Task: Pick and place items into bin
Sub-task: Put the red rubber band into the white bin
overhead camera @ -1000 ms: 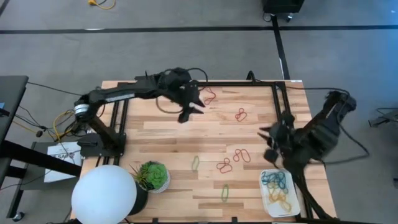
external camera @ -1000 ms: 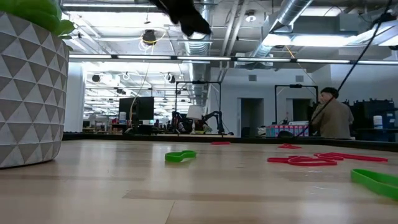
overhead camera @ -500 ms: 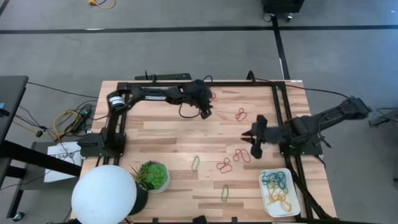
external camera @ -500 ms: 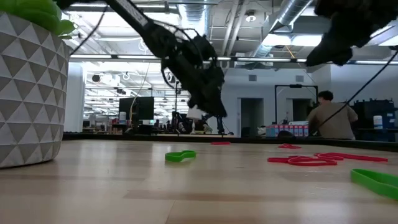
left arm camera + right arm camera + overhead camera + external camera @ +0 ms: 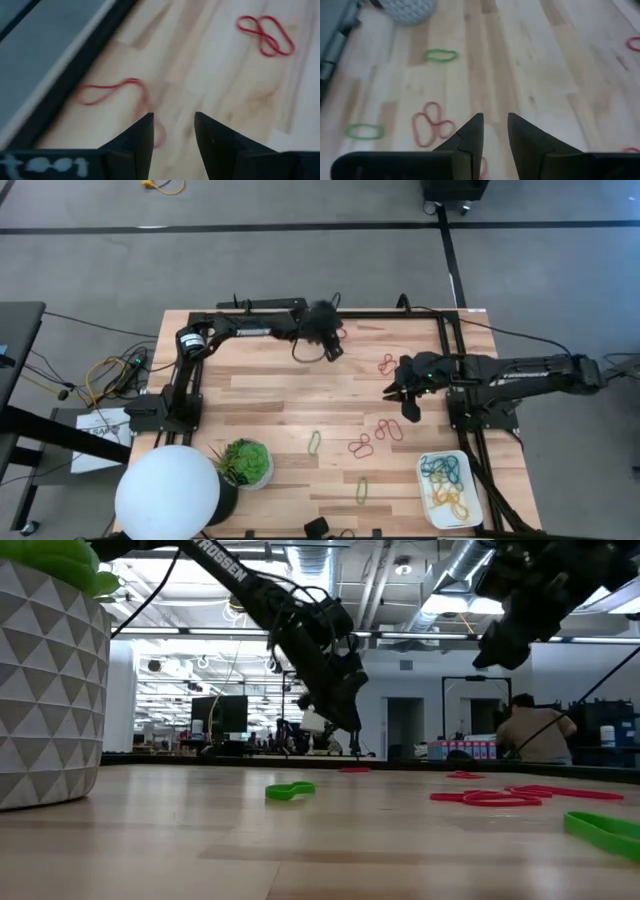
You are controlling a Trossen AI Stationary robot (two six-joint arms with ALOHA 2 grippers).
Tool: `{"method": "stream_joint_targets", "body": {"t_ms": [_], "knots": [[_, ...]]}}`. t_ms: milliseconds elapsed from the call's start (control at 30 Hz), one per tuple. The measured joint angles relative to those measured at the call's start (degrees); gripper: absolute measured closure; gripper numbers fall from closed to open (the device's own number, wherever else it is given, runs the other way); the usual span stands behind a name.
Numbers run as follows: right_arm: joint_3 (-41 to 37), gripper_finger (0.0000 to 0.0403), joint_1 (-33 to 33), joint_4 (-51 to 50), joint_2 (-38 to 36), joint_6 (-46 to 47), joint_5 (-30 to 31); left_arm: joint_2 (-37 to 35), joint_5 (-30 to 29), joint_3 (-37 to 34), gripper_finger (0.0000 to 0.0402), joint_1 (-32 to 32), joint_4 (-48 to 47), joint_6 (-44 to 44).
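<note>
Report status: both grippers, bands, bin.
Left gripper open over red band at far edge. Right gripper open, empty, mid-table. Bin part-filled. Nothing blocking.

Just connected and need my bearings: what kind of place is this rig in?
Likely an open-plan robotics lab: exposed ceiling ducts, another robot arm on a distant bench, a seated person working behind the wooden table.

My left gripper (image 5: 331, 348) hangs over the far edge of the table (image 5: 260, 390), beside a red band. My right gripper (image 5: 400, 395) sits mid-right, between red loops (image 5: 387, 364). The bin (image 5: 449, 490) at the near right holds teal and yellow bands (image 5: 445, 480).
</note>
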Motion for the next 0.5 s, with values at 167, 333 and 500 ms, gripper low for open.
{"method": "stream_joint_targets", "body": {"t_ms": [167,333,500], "knots": [[0.0,0.0321,-2.2,0.1,3.2,1.1,8.5,0.0,2.9,9.5,0.0270,1.8,-13.8,4.3],[0.0,0.0321,-2.2,-0.1,7.4,6.6,15.8,-0.2,3.9,13.0,0.0270,4.3,-16.0,3.7],[0.0,0.0321,-2.2,0.1,11.8,6.6,19.1,1.8,6.2,12.9,0.0270,5.5,-15.0,-2.5]]}}
